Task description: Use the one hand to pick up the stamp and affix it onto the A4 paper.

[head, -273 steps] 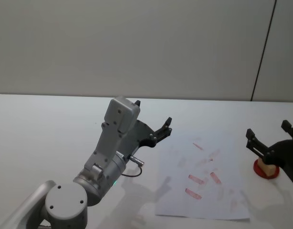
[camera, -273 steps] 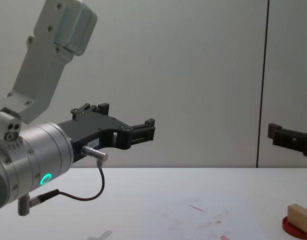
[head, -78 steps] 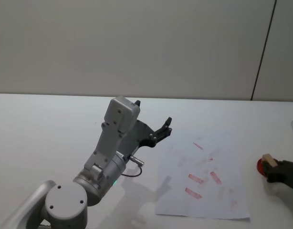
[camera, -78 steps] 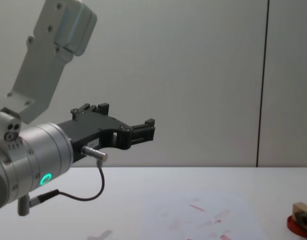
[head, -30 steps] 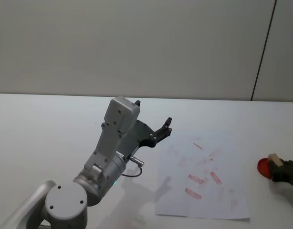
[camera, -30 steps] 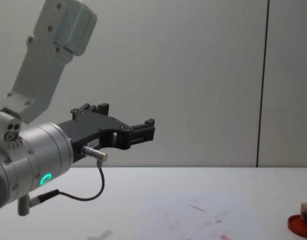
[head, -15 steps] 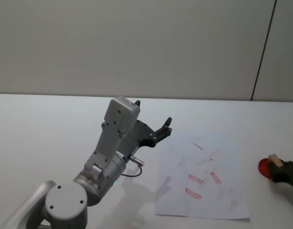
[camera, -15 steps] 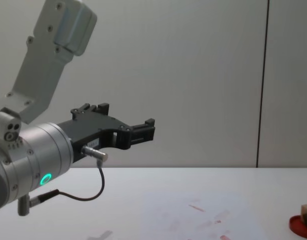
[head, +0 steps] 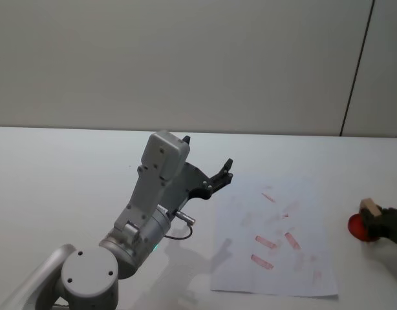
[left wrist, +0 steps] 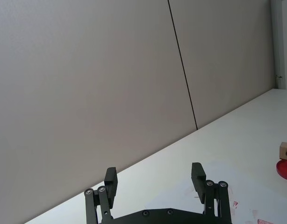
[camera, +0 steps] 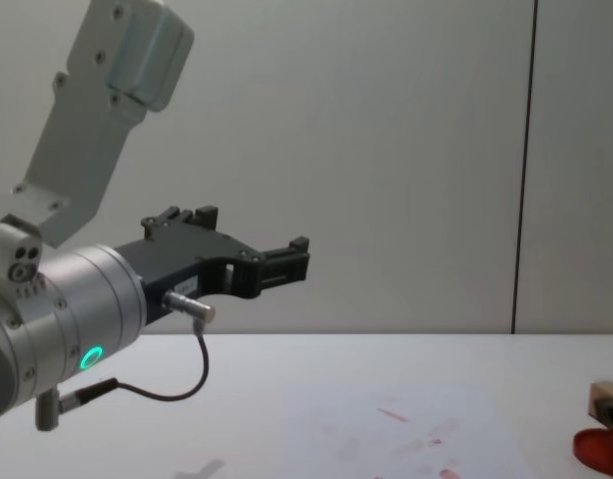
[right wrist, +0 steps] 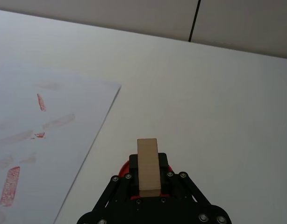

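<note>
My right gripper (right wrist: 148, 185) is shut on the stamp (right wrist: 147, 164), a light tan wooden block that stands upright between its black fingers. It holds the block just above the red ink pad (head: 355, 228), to the right of the A4 paper (head: 276, 239). From the chest the stamp (camera: 605, 394) hangs a little above the pad (camera: 596, 446). The white sheet (right wrist: 36, 140) carries several red stamp marks. My left gripper (head: 207, 154) is open and raised left of the paper, holding nothing.
The white table (head: 63, 174) runs back to a grey wall with a dark vertical seam (head: 357, 64). My bulky left arm (head: 147, 206) stands over the table just left of the paper.
Over the last second my right gripper has lifted the stamp a little off the ink pad. Before that it came down open and shut on the stamp. The left arm has not moved.
</note>
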### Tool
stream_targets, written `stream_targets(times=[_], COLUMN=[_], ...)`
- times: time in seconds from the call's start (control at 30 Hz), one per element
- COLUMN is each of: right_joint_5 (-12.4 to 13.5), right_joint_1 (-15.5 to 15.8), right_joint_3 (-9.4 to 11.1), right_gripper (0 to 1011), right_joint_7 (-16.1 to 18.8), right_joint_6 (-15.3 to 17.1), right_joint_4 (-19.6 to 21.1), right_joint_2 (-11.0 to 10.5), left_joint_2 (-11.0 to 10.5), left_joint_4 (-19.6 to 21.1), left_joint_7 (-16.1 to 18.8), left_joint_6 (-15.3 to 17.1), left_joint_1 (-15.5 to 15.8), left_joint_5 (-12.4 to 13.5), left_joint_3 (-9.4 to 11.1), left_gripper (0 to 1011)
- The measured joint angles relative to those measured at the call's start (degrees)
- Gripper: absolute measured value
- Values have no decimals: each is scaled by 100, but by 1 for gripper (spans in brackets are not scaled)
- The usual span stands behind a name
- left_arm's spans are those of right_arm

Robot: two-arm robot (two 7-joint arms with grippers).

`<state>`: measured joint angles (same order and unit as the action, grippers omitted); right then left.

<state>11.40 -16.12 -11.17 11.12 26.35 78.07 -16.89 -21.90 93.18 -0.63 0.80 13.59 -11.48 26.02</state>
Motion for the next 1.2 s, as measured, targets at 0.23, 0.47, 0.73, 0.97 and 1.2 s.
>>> stream_targets(times=[0.23, 0.47, 0.73, 0.97, 1.2], right_joint_5=[5, -15, -92, -271, -622], right_joint_1=[-39, -143, -307, -502, -769], right_joint_3=[-2, -35, -107, -222, -393], right_gripper=[219, 218, 218, 218, 218], right_joint_7=[139, 379, 804, 1310, 1799], right_joint_6=[-186, -298, -243, 9, 334], right_joint_4=[170, 259, 274, 229, 99], right_joint_2=[12, 46, 96, 167, 275], left_joint_2=[0, 0, 0, 0, 0], left_joint_4=[0, 0, 0, 0, 0], left_joint_7=[0, 0, 0, 0, 0], left_joint_6=[0, 0, 0, 0, 0], left_joint_1=[0, 0, 0, 0, 0], left_joint_5=[0, 0, 0, 0, 0], left_joint_3=[0, 0, 0, 0, 0], left_gripper=[1002, 1002, 1002, 1002, 1002])
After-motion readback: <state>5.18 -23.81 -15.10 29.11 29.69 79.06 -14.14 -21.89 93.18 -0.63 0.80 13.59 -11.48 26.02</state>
